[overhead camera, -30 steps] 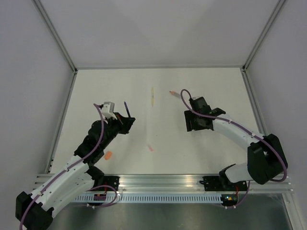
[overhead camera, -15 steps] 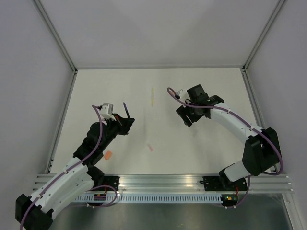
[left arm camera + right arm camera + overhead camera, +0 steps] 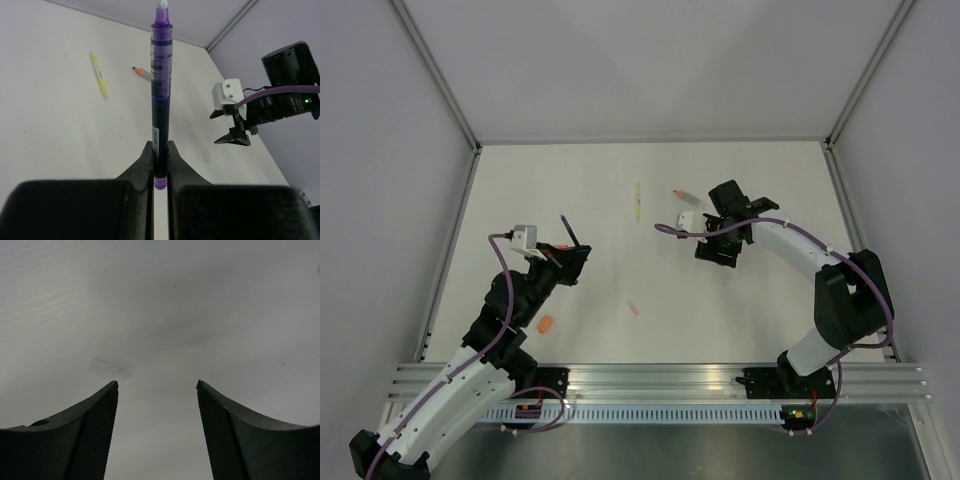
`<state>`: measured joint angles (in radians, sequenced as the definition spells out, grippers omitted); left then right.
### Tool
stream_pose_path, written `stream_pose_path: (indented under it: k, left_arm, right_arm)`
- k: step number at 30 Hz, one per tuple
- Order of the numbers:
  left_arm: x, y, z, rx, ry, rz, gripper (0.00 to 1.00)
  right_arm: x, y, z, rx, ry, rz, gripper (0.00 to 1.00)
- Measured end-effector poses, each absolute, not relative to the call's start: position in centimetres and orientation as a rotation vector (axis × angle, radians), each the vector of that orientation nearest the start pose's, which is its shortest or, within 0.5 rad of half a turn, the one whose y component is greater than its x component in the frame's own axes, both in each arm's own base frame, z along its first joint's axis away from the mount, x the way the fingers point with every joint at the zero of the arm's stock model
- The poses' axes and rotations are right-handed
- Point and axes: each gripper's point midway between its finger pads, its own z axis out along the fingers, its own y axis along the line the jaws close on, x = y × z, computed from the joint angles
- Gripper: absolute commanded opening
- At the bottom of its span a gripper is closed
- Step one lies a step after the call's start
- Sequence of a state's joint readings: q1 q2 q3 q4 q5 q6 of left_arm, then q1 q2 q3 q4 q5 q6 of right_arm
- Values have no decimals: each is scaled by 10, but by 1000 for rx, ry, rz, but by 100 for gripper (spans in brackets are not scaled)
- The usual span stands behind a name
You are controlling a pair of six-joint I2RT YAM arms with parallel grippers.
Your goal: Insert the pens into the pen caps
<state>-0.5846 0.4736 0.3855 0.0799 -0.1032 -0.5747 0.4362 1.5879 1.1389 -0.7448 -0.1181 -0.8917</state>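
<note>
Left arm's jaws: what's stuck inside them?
A dark purple pen, pinched near its bottom end between the shut left jaws, with its pale tip pointing away from them. The faces of the pen where the jaws press are covered, as is the table directly beneath.

You're in robot lab test cell. Evidence: bare white matte tabletop, plain pale grey wall panels boxing it on three sides, silver aluminium extrusion posts at corners, slotted aluminium base rail along near edge, two white-and-black robot arms bolted to it.
</note>
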Motion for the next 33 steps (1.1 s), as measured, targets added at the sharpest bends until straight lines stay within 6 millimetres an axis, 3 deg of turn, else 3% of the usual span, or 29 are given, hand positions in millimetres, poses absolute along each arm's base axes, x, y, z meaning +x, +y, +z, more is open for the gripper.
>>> stream_pose_path:
  k: [5,10,17,26,33]
  left_arm:
    - [231,-153,243,-108,1590,-821,2]
    - [232,-150,244,-122,1582,-813,2]
    - [235,-150,241,-132,1596,-805,2]
    - [236,-151,237,-137,1609,-803,2]
    - [237,-152,236,-136,1614,-801,2]
  right_arm:
    - [306,123,57,-1874,2147,61,68]
    - [299,114,47,-1930,2148,80,67]
    - [275,99,24,-1989,2197,119,67]
    - [270,102,14,-2005,2173,140,68]
    - [277,105,14,-2001,2138,126,68]
